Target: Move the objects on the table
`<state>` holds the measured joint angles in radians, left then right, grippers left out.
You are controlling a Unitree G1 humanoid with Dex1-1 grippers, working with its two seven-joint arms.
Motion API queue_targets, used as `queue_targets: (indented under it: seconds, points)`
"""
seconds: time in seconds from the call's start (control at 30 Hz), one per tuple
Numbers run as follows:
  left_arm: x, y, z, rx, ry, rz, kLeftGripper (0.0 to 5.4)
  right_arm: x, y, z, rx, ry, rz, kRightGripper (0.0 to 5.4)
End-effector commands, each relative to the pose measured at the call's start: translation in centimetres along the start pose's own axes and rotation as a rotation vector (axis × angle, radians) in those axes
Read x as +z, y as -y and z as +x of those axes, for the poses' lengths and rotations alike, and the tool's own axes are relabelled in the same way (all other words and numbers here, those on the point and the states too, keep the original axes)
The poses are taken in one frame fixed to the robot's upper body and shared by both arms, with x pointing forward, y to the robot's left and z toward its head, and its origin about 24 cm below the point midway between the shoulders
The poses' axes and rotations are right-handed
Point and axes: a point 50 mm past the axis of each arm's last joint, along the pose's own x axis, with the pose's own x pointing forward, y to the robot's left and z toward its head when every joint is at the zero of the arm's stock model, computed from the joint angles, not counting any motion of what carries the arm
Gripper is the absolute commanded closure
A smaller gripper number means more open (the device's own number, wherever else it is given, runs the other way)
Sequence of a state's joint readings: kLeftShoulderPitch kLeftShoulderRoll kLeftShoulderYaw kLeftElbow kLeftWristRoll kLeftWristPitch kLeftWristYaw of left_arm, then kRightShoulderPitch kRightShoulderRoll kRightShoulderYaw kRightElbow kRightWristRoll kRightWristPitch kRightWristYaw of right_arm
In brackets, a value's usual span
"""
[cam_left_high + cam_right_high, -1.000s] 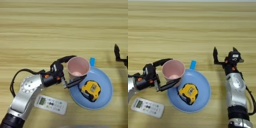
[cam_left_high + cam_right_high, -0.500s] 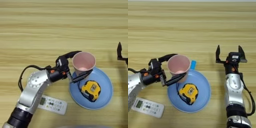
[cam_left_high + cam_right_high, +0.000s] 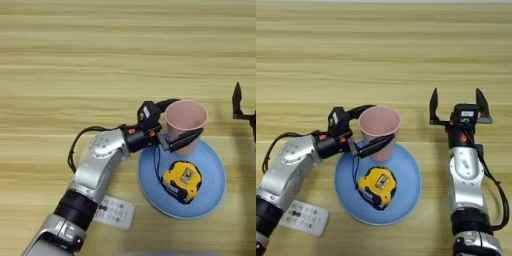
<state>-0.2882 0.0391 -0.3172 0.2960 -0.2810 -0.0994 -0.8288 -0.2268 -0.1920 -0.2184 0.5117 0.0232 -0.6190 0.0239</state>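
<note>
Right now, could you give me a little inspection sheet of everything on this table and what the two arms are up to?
Surface: light wooden table.
Job's things: pink paper cup upright at the plate's rim; tape measure on the plate; remote control partly under the left arm.
Clutter: light-blue plate.
Grippers: left gripper with jaws on either side of the cup; right gripper with jaws open, holding nothing, right of the plate.
Cables: black cable on the left arm.
Surroundings: nothing seen.

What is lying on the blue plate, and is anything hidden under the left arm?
On the plate lies the tape measure. The pink cup, held in the left gripper, is at its far rim. The left arm covers part of the remote.
</note>
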Motion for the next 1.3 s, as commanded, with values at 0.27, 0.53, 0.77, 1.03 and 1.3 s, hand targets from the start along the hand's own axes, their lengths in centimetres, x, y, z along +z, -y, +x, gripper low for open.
queue_targets:
  seconds: [0.27, 0.53, 0.77, 1.03, 1.3]
  points:
    - [-1.9, -0.3, 0.8, 0.004, -0.042, -0.024, 0.75, 0.5, -0.4, 0.3, -0.01, 0.027, 0.003, 0.0]
    - [-3.2, -0.3, 0.8, 0.006, -0.08, -0.012, 0.75, 0.7, -0.6, 0.3, -0.007, 0.034, 0.005, 0.0]
    - [-3.7, -0.3, 0.6, 0.001, -0.097, -0.007, 0.75, 0.7, -0.7, 0.3, -0.004, 0.035, 0.007, 0.0]
    - [-3.7, 0.0, 0.6, -0.018, -0.089, -0.005, 0.23, 0.7, -0.7, 0.3, 0.0, 0.032, 0.005, 0.0]
    - [-3.2, 0.0, 0.6, -0.018, -0.067, -0.01, 0.01, 0.7, -0.7, 0.3, 0.002, 0.033, 0.001, 0.0]
